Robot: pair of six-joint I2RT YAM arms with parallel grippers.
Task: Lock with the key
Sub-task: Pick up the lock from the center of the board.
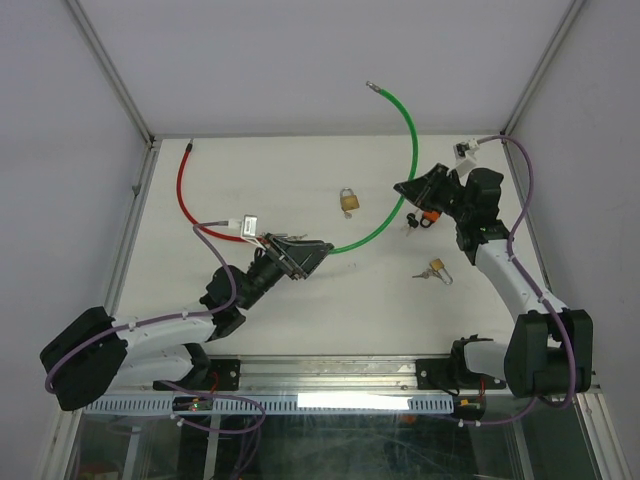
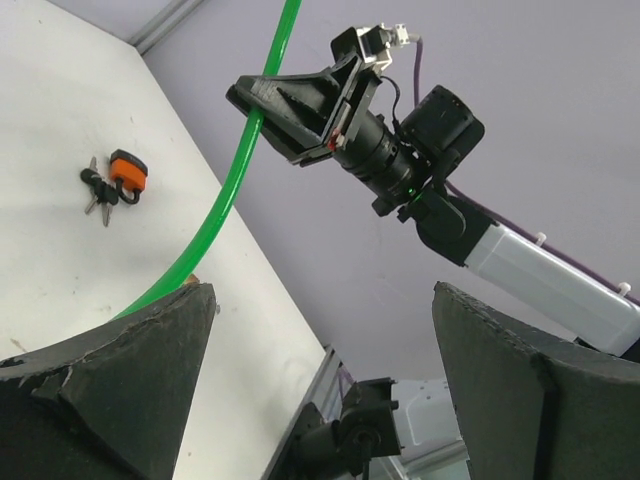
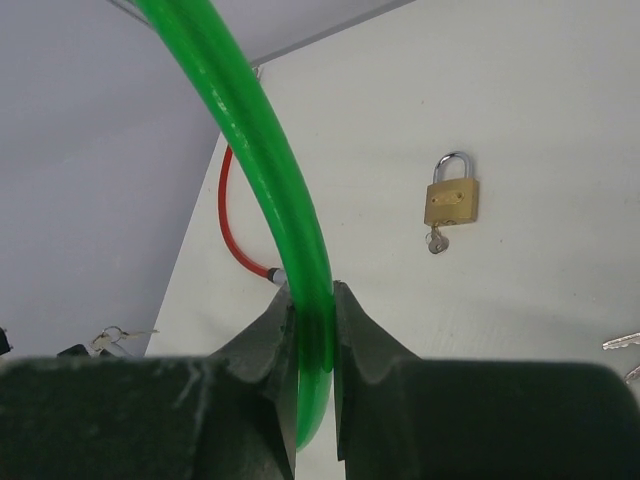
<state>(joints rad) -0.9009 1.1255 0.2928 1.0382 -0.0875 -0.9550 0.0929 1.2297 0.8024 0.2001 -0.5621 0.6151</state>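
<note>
A brass padlock (image 1: 348, 200) lies on the white table with its shackle closed and a small silver key (image 3: 437, 240) sticking out of its underside; the padlock (image 3: 452, 195) also shows in the right wrist view. My right gripper (image 1: 405, 190) hovers right of it, and in its own view that gripper (image 3: 312, 290) is shut on a green cable (image 3: 300, 250). The cable (image 1: 408, 160) arcs up over the table and comes down near my left gripper (image 1: 318, 255). That gripper (image 2: 322, 295) stands open, nothing between its fingers (image 2: 120, 380).
An orange padlock (image 1: 428, 218) with a bunch of keys lies below the right gripper, also seen as the orange padlock (image 2: 128, 172) from the left wrist. More keys (image 1: 433, 270) lie nearer the front. A red cable (image 1: 185, 190) curves along the table's left side.
</note>
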